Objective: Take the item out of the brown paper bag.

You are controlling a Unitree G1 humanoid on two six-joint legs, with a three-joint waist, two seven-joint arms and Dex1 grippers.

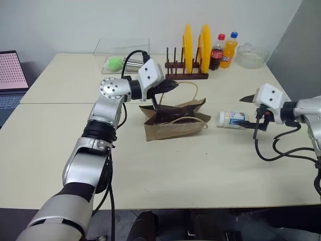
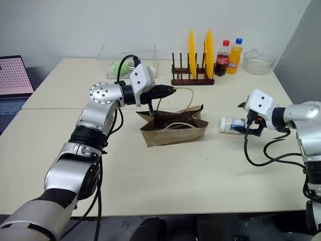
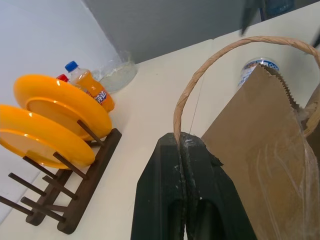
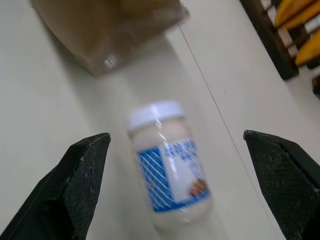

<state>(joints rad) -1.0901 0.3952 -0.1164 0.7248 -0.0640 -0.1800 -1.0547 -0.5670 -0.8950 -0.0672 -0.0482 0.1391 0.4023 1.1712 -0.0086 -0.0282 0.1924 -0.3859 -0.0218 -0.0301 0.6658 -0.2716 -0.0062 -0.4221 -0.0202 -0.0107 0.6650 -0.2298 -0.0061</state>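
Your left hand point(image 3: 182, 150) is pressed together on one looped handle point(image 3: 210, 65) of the brown paper bag point(image 1: 173, 120), holding that handle up above the bag's open mouth. Your right hand point(image 4: 180, 150) is spread wide, with no contact on anything.

The item, a small clear bottle point(image 1: 231, 119) with a white cap and blue-and-white label, lies on its side on the table point(image 1: 200, 170), just right of the bag and outside it. Judged from this, the extraction step is complete.

Risks from here:
- The bottle lies on its rounded side. A brush from the right hand could roll it toward the table's front or back edge.
- The left hand pinches only a thin handle. Any pull upward or sideways may tip the bag, drag it, or tear the handle from the paper.

Containers: the bag's interior is dark, so its contents cannot be confirmed. At the far left, a clear plastic box point(image 1: 122, 50) holds a green object point(image 1: 115, 62). At the far right stands a clear glass bowl point(image 1: 251, 55); its contents cannot be determined.
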